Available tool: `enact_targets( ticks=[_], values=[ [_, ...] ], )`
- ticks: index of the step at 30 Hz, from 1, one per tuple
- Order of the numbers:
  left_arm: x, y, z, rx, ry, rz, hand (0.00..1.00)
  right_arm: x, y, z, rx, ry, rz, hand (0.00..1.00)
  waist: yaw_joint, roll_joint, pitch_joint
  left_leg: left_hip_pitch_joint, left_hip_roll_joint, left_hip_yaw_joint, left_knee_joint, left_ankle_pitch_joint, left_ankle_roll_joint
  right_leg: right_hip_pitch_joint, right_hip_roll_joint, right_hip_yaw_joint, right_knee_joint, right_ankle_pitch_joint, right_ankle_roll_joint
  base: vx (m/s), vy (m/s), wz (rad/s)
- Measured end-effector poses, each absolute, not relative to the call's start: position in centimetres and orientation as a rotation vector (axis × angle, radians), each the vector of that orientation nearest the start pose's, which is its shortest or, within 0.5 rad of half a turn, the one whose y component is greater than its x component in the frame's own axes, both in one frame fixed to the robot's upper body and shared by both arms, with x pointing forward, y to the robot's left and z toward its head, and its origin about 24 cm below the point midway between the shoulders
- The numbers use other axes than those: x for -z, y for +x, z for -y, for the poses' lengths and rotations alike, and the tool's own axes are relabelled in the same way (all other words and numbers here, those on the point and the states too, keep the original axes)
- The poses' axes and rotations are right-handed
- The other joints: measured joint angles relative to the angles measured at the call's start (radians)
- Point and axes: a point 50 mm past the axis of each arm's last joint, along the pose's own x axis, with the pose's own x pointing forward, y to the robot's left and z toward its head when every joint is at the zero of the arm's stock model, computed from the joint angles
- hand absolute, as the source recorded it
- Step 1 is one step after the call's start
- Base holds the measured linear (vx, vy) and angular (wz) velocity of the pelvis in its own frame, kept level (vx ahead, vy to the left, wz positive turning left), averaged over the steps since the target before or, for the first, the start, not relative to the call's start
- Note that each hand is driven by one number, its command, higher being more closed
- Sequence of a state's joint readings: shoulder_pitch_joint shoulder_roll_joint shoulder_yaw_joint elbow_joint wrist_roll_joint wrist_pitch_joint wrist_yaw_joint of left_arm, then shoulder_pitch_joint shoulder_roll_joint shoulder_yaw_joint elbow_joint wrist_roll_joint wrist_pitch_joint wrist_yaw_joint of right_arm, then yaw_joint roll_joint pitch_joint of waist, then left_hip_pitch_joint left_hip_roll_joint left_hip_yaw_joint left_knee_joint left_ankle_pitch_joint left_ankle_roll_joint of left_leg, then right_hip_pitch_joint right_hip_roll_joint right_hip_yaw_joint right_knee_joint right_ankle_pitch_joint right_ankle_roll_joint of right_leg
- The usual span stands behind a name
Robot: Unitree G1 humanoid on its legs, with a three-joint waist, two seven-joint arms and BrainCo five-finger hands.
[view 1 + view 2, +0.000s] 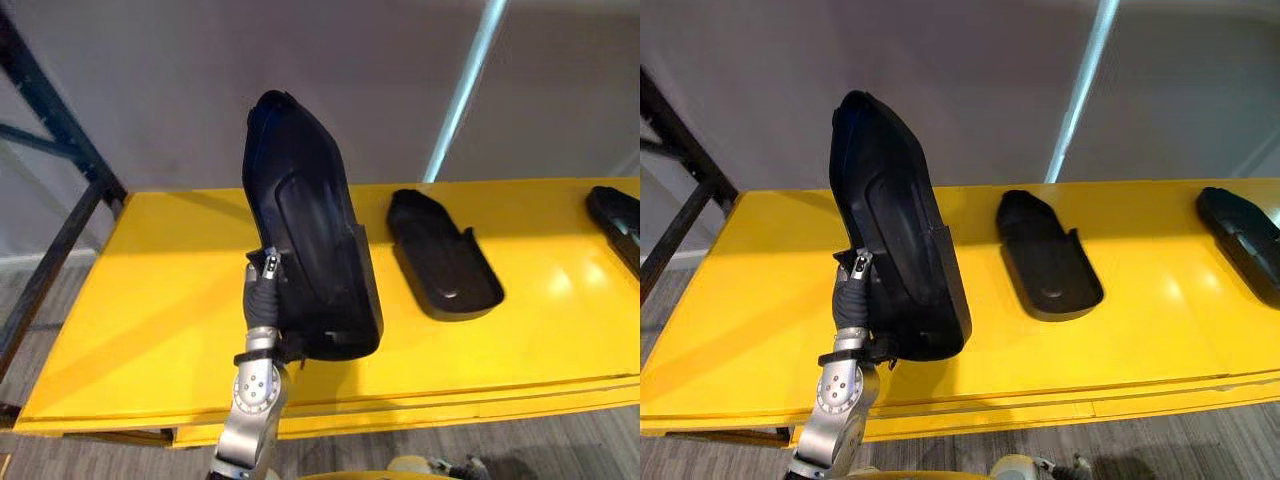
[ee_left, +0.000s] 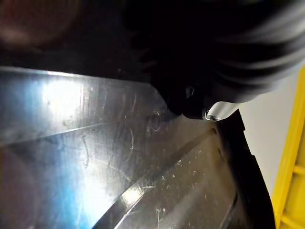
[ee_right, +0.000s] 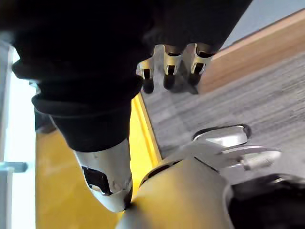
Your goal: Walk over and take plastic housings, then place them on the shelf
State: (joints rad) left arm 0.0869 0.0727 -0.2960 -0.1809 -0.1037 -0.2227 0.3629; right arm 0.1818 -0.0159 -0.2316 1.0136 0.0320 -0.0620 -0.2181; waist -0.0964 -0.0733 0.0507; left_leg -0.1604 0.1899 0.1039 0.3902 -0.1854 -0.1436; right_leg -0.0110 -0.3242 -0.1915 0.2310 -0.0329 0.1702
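The left hand is holding a black plastic housing nearly upright in the air above the yellow shelf. Its fingers are hiding behind the shell, so I cannot tell how they are gripping. Held up by its lower wide end, the housing is risking a fall past the front edge or onto the second housing lying flat nearby. The left wrist view is giving scratches on the shell's glossy face that the head views are missing, and the right wrist view is showing the right hand hanging loose and empty above the floor.

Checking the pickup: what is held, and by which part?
Left hand holds a housing by its lower wide end, grip hidden; right hand holds nothing.
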Motion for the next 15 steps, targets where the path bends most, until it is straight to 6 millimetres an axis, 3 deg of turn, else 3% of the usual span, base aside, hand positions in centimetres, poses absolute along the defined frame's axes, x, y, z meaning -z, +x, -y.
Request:
enact_targets(
  ticks=[2, 3, 4, 5, 6, 7, 9, 10, 11, 13, 15],
  values=[
    [-7.8, 22.6, -11.4, -0.082, -0.132, 0.268, 1.0, 16.3, 6.2, 20.2, 0.482, -0.004, -1.116, 0.0, 0.005, 0.003, 0.003, -0.002, -0.002, 0.016, 0.014, -0.017, 0.023, -0.011, 0.001, 0.016, -0.016, 0.058, -0.009, -0.1, 0.268, -0.22],
    [-7.8, 22.6, -11.6, -0.087, -0.121, 0.268, 1.0, 16.2, 7.1, 20.2, 0.465, -0.014, -1.096, 0.0, 0.018, -0.001, -0.001, -0.002, -0.006, 0.05, 0.018, -0.027, 0.032, -0.059, 0.0, 0.023, 0.014, 0.097, -0.07, -0.16, 0.297, -0.82],
    [-7.7, 22.6, -11.7, -0.088, -0.112, 0.269, 1.0, 16.0, 7.9, 20.4, 0.439, -0.042, -1.078, 0.0, 0.028, 0.013, 0.004, -0.002, -0.012, 0.081, -0.004, -0.028, 0.036, -0.101, -0.004, 0.008, 0.021, 0.15, -0.145, -0.18, 0.304, -0.86],
    [-7.8, 22.6, -11.7, -0.088, -0.108, 0.272, 1.0, 15.8, 8.3, 20.9, 0.436, -0.063, -1.062, 0.0, 0.026, 0.026, 0.012, 0.004, -0.016, 0.098, -0.026, -0.032, 0.062, -0.112, -0.001, 0.0, 0.038, 0.134, -0.154, -0.21, 0.274, -0.53],
    [-7.5, 22.7, -11.8, -0.092, -0.087, 0.267, 1.0, 15.7, 8.7, 20.8, 0.428, -0.06, -1.054, 0.0, 0.009, 0.031, 0.029, 0.003, -0.033, 0.109, -0.03, -0.023, 0.086, -0.141, 0.03, 0.033, 0.171, 0.011, -0.107, -0.2, 0.166, -0.12],
    [-7.0, 22.7, -11.7, -0.093, -0.081, 0.243, 1.0, 15.9, 8.2, 20.5, 0.424, -0.053, -1.068, 0.0, 0.001, 0.022, 0.032, 0.018, -0.041, 0.107, -0.03, -0.024, 0.097, -0.135, 0.111, 0.086, 0.257, -0.112, -0.08, -0.18, 0.111, -0.08],
    [-7.1, 22.6, -11.2, -0.096, -0.095, 0.24, 1.0, 15.9, 8.0, 20.2, 0.402, -0.06, -1.068, 0.0, 0.003, 0.019, 0.035, 0.017, -0.059, 0.107, -0.019, -0.034, 0.111, -0.114, 0.206, 0.145, 0.251, -0.221, -0.081, -0.16, 0.026, -0.06],
    [-7.2, 22.7, -11.0, -0.093, -0.093, 0.248, 1.0, 16.0, 7.8, 20.2, 0.395, -0.06, -1.073, 0.0, 0.002, 0.011, 0.033, 0.006, -0.075, 0.103, -0.019, -0.034, 0.106, -0.109, 0.225, 0.161, 0.225, -0.257, -0.107, -0.17, 0.004, 0.12],
    [-7.2, 22.7, -10.7, -0.087, -0.087, 0.25, 1.0, 16.0, 7.7, 20.1, 0.392, -0.052, -1.074, 0.0, -0.002, 0.007, 0.033, -0.001, -0.089, 0.089, -0.019, -0.033, 0.099, -0.093, 0.224, 0.158, 0.198, -0.279, -0.117, -0.15, -0.012, 0.23],
    [-7.0, 22.5, -10.2, -0.071, -0.084, 0.233, 1.0, 15.9, 7.5, 20.7, 0.411, -0.053, -1.075, 0.0, -0.002, 0.034, 0.049, 0.009, -0.09, 0.064, -0.046, -0.012, 0.092, -0.064, 0.234, 0.131, 0.138, -0.249, -0.123, -0.1, -0.004, 0.26],
    [-7.1, 22.5, -10.4, -0.065, -0.054, 0.247, 1.0, 16.0, 7.1, 20.7, 0.413, -0.054, -1.083, 0.0, 0.008, 0.041, 0.042, 0.04, -0.081, 0.064, -0.107, 0.032, 0.09, -0.024, 0.245, 0.12, 0.064, -0.205, -0.122, -0.05, -0.019, 0.12]
  ],
)
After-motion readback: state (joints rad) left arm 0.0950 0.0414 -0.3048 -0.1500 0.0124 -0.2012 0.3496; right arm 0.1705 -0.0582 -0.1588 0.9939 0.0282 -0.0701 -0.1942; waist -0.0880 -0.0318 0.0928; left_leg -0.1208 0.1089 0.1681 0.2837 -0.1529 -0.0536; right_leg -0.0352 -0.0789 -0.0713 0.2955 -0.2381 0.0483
